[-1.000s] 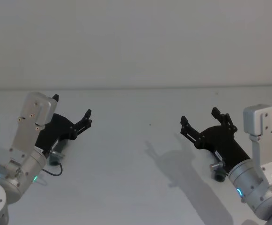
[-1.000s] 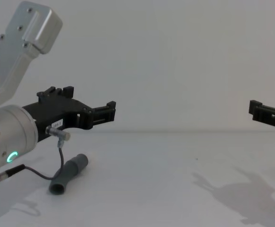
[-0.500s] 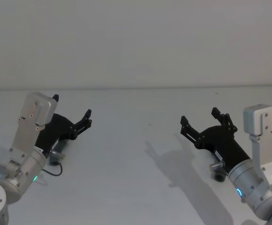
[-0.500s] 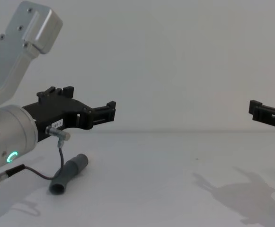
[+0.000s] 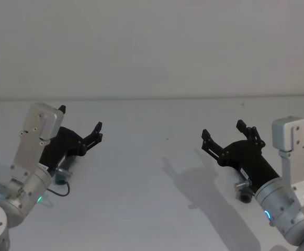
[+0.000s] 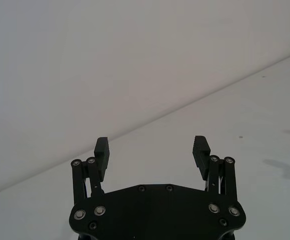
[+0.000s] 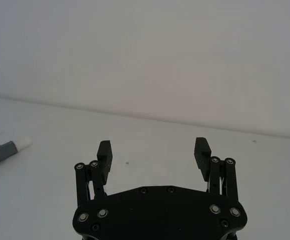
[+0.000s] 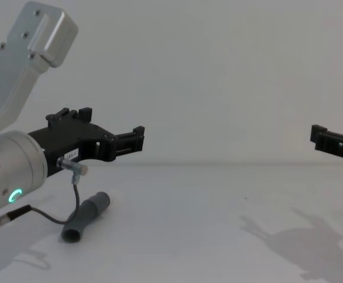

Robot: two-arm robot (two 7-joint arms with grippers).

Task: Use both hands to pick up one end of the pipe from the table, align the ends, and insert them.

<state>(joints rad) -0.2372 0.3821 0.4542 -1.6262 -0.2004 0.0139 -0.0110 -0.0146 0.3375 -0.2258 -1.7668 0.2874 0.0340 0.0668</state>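
Pickup is pending: the black plastic left claw (image 5: 80, 117) and right claw (image 5: 223, 129) are hovering over the plain white counter (image 5: 152, 172), jaws apart, gripping nothing. One dark grey tube piece (image 8: 87, 216) is lying under the left claw, the other tube piece (image 5: 244, 195) under the right wrist (image 5: 282, 205). Each claw is needing to descend; mid-counter is looking open for alignment.

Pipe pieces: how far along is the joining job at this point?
Nothing is done yet. One tube piece lies on the table under the open left end effector; the other piece lies by the open right end effector. Neither is gripped, so nothing is in hand. Left to do: grasp both, line them up and push them together.
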